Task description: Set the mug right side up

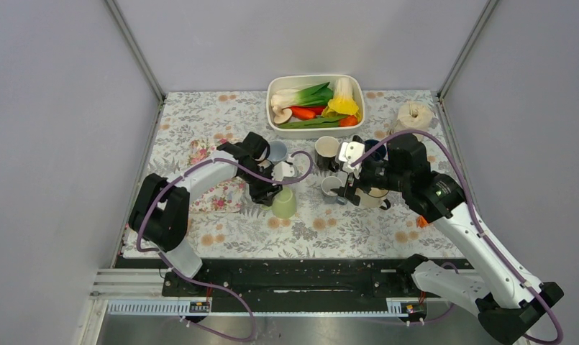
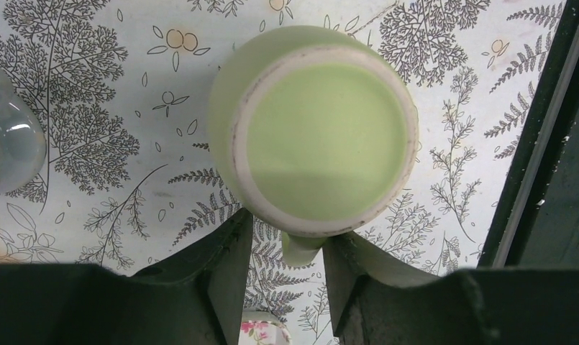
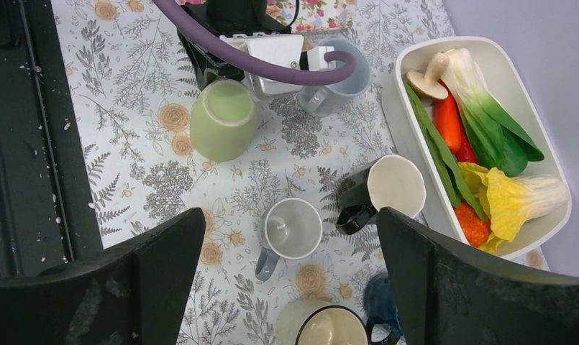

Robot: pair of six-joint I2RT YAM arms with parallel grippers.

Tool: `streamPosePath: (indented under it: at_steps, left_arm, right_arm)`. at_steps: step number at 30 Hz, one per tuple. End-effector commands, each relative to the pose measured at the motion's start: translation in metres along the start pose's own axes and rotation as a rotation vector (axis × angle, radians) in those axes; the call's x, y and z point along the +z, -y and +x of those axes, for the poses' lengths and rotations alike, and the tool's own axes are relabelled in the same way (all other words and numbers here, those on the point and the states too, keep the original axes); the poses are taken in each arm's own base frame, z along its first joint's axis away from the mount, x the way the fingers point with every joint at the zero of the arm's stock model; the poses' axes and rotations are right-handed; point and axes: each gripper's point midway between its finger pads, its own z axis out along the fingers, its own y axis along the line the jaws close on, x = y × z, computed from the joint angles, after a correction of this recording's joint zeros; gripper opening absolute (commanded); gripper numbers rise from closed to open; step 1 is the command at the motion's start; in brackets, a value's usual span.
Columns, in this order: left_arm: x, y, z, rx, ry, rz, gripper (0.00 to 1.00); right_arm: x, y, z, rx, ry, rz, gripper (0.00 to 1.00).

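Observation:
The pale green mug (image 1: 284, 203) stands upside down on the floral tablecloth, its flat base facing up at the left wrist camera (image 2: 322, 133). My left gripper (image 1: 270, 192) is low beside it and partly open. Its fingers (image 2: 225, 248) straddle the mug's handle (image 2: 301, 248), which touches the right finger with a gap on the left. The mug also shows in the right wrist view (image 3: 223, 118). My right gripper (image 1: 347, 188) is open and empty, hovering above an upright grey mug (image 3: 292, 228).
A white tray (image 1: 273, 122) of vegetables stands at the back. Upright mugs cluster mid-table: grey-blue (image 1: 277, 151), black with cream inside (image 1: 327, 149), grey (image 1: 332, 188), cream with black rim (image 1: 373, 198), dark blue (image 1: 373, 146). A floral-patterned item (image 1: 218, 188) lies left.

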Motion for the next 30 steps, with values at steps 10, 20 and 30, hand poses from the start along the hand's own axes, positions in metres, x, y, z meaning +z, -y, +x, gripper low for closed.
streamPosePath:
  at_steps: [10,20,30]
  left_arm:
    - [-0.007,-0.006,-0.023,0.019,0.026,-0.028,0.2]
    - [-0.015,-0.002,-0.037,0.017,0.062,-0.026,0.0]
    - [-0.118,0.004,-0.149,0.015,0.536,-0.075,0.0]
  right_arm:
    - [0.003,0.004,-0.009,0.0,0.041,0.007,0.98]
    - [0.001,0.007,-0.014,-0.005,0.049,0.016,0.98]
    - [0.003,0.023,-0.035,0.058,0.122,0.075,0.98]
